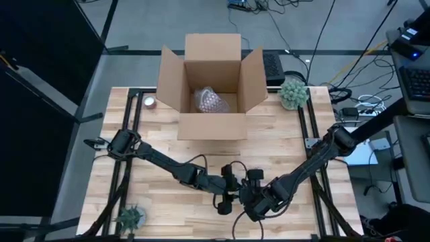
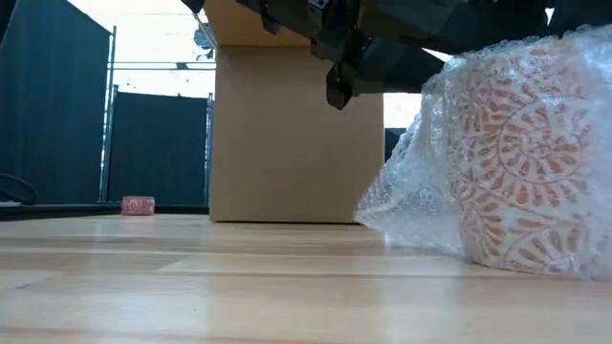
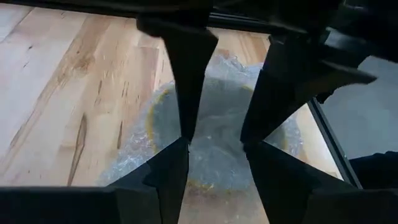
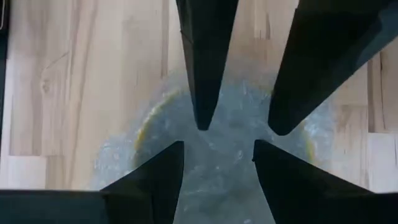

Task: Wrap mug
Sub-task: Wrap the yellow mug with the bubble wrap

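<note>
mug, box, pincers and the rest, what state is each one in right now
mug: upright on the table, wrapped in bubble wrap
cardboard box: flaps open, a bubble-wrapped item inside
left pincer: open, above the mug
right pincer: open, above the mug
small candle: lying on the table, left of the box
</note>
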You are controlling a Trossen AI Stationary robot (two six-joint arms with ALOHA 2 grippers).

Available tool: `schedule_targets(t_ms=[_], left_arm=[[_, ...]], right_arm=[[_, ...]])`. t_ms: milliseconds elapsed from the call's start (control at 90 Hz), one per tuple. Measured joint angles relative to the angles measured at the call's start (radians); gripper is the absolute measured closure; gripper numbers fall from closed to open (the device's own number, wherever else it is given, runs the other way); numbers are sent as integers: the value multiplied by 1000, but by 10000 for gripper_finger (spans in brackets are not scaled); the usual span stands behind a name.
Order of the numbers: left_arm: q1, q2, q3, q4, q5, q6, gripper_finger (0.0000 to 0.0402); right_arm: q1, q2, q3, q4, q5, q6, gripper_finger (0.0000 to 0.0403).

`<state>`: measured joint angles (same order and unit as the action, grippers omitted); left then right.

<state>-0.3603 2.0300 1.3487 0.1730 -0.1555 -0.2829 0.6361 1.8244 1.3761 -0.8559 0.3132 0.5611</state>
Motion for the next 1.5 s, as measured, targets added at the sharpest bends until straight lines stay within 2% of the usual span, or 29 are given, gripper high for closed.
schedule_targets(t_ms=[300, 444, 578, 933, 1233, 1500], left_arm=[[0, 0, 0, -2, -1, -4, 242], [1, 0, 0, -2, -2, -3, 242], [2, 0, 0, -2, -6, 0, 242], [0, 0, 0, -1, -5, 8, 242], [0, 0, 0, 0, -3, 3, 242], [0, 0, 0, 0, -1, 3, 242]], right_arm=[[-17, 31, 0, -1, 15, -3, 222], [-14, 34, -1, -1, 98, 38, 223], [-13, 32, -2, -2, 107, 47, 223], [29, -98, -8, -46, 101, 53, 222], [85, -235, -5, -90, -25, 251, 222], [216, -226, -5, -194, -23, 495, 222]])
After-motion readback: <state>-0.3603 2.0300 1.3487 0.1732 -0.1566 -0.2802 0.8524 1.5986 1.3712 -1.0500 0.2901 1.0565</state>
